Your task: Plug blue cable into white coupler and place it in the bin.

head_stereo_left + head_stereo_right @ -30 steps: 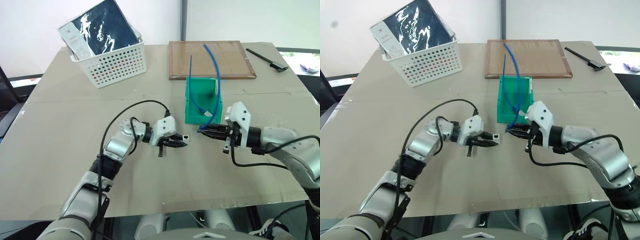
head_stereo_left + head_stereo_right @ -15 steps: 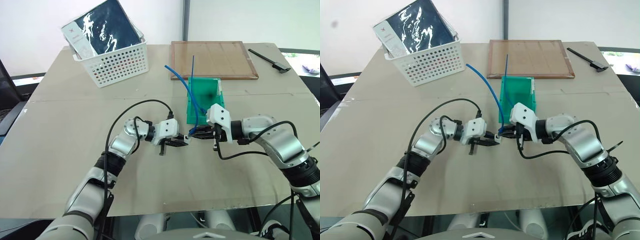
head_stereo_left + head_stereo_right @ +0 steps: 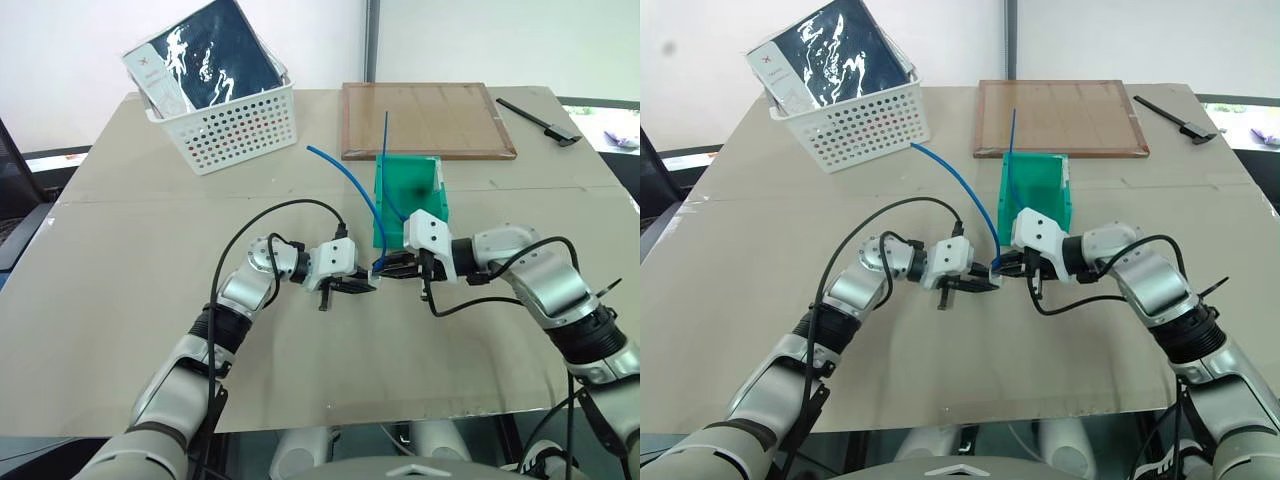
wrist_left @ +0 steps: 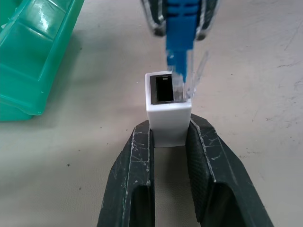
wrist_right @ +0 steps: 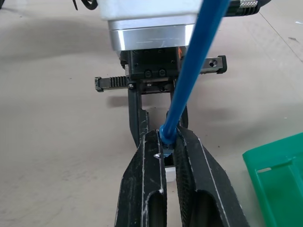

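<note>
My left gripper (image 3: 358, 285) is shut on the white coupler (image 4: 168, 120), a tiny block whose dark socket faces the other hand. Opposite it, my right gripper (image 3: 390, 268) is shut on the blue cable (image 3: 345, 185) just behind its clear plug (image 4: 185, 80). The plug's tip meets one side of the socket's mouth; I cannot tell if it has gone in. From the grip the cable arcs up and to the left, and its other end is free in the air; a separate blue cable rises out of the bin (image 3: 380, 215), a green box just behind both hands. In the right wrist view the fingers (image 5: 142, 161) pinch the cable's blue boot.
A white perforated basket (image 3: 225, 125) holding a dark packet stands at the back left. A wooden board (image 3: 425, 120) lies behind the bin, and a black tool (image 3: 535, 118) lies at the back right. Bare tabletop (image 3: 150, 250) spreads around the hands.
My right gripper has moved left with the cable's plug until it meets the coupler. The cable's free end has swung left. My left gripper has kept its place.
</note>
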`<control>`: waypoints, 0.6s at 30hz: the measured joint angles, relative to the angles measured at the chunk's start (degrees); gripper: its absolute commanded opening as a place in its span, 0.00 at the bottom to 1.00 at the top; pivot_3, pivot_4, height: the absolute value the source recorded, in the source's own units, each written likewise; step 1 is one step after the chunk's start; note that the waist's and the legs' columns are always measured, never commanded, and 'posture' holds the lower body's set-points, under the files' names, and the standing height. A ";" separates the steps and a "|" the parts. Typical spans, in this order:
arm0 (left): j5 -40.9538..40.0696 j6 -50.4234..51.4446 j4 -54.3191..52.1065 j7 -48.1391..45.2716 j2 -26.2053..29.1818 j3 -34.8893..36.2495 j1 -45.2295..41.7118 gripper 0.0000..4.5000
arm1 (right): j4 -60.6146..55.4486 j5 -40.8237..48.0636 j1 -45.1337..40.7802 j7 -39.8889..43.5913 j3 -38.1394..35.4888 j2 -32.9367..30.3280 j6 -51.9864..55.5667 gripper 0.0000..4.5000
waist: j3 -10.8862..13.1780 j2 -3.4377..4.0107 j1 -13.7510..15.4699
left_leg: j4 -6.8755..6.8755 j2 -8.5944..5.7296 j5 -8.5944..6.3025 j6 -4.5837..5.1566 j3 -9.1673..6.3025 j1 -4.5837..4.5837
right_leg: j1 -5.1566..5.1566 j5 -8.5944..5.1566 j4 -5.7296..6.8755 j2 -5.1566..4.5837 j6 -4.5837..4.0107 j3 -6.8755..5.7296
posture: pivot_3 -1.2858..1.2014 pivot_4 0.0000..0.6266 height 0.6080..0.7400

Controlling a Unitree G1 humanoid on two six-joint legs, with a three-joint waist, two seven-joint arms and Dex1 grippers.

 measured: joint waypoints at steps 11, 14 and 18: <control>0.01 0.24 -0.01 0.00 -0.13 0.07 0.01 0.08 | 2.32 -0.62 -0.98 1.89 -0.01 0.13 -1.91 0.00 | -0.01 0.00 0.01 | 0.01 0.00 0.00 0.00 0.00 0.01 | 0.01 0.00 0.01 0.00 0.00 0.00 | 0.52 0.24 1.00; 0.01 0.25 -0.01 -0.01 -0.17 0.07 0.01 0.08 | 2.38 -0.55 -1.05 2.20 -0.14 0.13 -1.60 0.00 | -0.01 0.00 0.03 | 0.01 -0.01 0.00 0.00 0.00 0.00 | 0.01 0.00 0.01 -0.01 0.00 0.01 | 0.52 0.24 1.00; 0.02 0.25 -0.01 -0.01 -0.18 0.08 0.01 0.08 | 2.39 -0.39 -1.06 2.24 -0.31 0.22 -1.15 0.00 | -0.01 0.00 0.03 | 0.01 -0.01 0.00 0.00 0.00 0.00 | 0.01 0.00 0.01 -0.01 0.00 0.01 | 0.52 0.24 1.00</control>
